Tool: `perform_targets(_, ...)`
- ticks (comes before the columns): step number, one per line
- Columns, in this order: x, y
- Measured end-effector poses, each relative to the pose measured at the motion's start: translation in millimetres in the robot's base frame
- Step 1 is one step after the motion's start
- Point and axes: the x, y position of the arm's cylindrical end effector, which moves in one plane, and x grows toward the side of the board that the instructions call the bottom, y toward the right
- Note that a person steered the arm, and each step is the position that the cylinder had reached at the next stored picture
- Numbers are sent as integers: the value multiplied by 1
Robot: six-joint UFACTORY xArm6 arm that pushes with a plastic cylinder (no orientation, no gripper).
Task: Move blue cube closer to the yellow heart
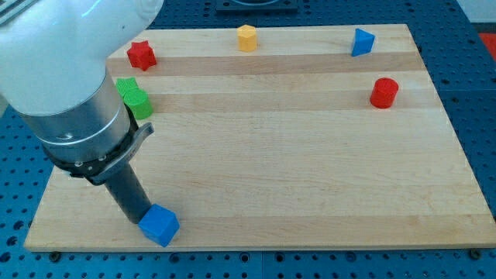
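Note:
The blue cube (160,225) lies near the board's bottom edge at the view's lower left. My tip (137,221) sits right against the cube's left side, and the dark rod slants up and left from it. A yellow block (246,37) stands at the top edge, near the middle; it looks more like a hexagon than a heart. No other yellow block shows. The arm's large white and grey body hides the board's upper left part.
The wooden board (294,178) rests on a blue perforated table. A red star (141,55) is at the upper left. A green block (135,98) is partly hidden by the arm. A blue triangular block (361,42) and a red cylinder (384,92) stand at the upper right.

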Motion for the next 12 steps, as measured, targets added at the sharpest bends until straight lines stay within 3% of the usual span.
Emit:
perform_targets(2,-5,7)
perform_targets(5,-58,98)
perform_targets(6,5,111)
perform_targets(7,31,110)
perform_targets(9,34,104)
perform_targets(12,29,1)
